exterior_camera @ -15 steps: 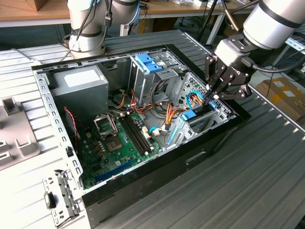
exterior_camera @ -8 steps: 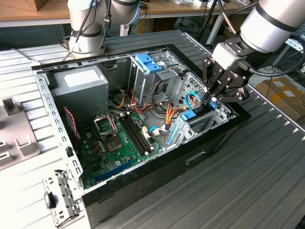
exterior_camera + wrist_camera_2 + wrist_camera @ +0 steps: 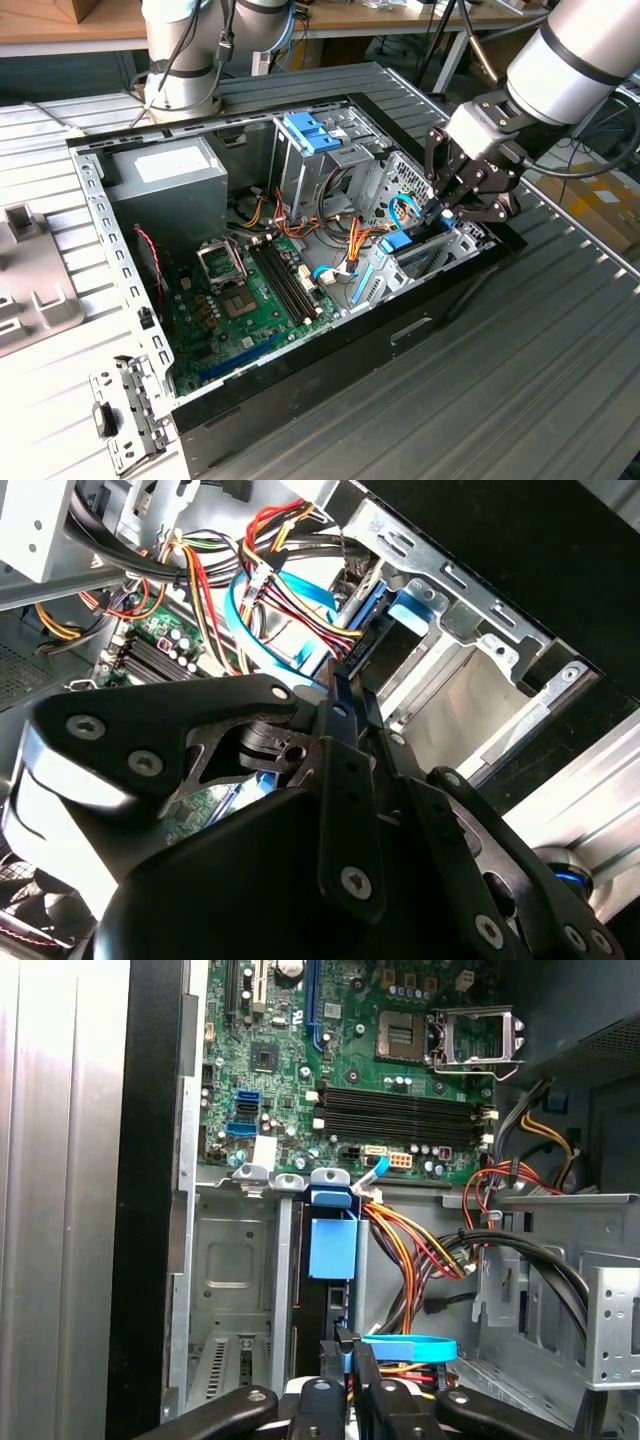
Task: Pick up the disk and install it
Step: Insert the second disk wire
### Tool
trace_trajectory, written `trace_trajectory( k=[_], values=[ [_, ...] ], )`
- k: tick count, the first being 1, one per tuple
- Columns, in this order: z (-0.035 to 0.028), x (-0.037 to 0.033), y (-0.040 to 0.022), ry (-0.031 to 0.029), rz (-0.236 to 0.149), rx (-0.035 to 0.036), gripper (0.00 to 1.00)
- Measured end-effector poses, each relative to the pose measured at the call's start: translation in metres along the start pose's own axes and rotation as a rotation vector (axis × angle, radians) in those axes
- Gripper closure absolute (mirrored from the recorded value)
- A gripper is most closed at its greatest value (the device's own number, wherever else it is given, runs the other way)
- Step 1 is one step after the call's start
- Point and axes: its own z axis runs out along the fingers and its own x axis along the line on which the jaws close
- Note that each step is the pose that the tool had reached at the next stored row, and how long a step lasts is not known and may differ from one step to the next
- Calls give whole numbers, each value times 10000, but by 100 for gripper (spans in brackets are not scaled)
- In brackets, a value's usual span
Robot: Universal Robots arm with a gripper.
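The pincer [image 3: 447,213] hangs low over the open computer case [image 3: 300,385], near its black front rim, fingers [image 3: 345,1360] pinched narrow on the disk [image 3: 333,1260], which stands on edge in a tight metal bay [image 3: 232,1290], blue rails up, crowded by cables [image 3: 420,1250].

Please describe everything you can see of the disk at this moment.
The disk shows mostly its bright blue plastic rail and tab, with a dark, thin body beneath. It stands on edge in a slot of the grey metal drive cage at the case's front corner, beside the orange, red and yellow cables. The gripper appears pinched on a bit of blue at its near end. Its label is hidden.
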Motion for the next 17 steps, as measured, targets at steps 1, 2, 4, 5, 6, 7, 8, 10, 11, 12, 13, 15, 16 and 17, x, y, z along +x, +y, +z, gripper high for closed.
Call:
trace_trajectory(
  k=[1, 2, 4, 5, 6, 7, 8, 10, 11, 12, 13, 15, 16, 17],
  values=[
    [7, 2, -1, -2, 0, 0, 84],
    [20, 4, -2, -2, 0, 0, 84],
    [33, 6, -4, -1, 0, 0, 84],
    [42, 8, -5, -1, 0, 0, 84],
    [52, 9, -6, -1, 0, 0, 84],
    [57, 10, -6, -1, 0, 0, 84],
    [59, 11, -6, 2, -1, 0, 84],
    [62, 14, -4, 0, -2, 1, 84],
    [63, 14, 2, -1, -1, 1, 84],
    [63, 15, 9, -1, -1, 0, 84],
    [64, 16, 23, -3, -1, 1, 84],
    [65, 16, 35, -1, 0, 0, 84],
    [69, 18, 35, 1, -1, 0, 84],
    [74, 19, 35, 1, -2, 0, 84]
  ],
)
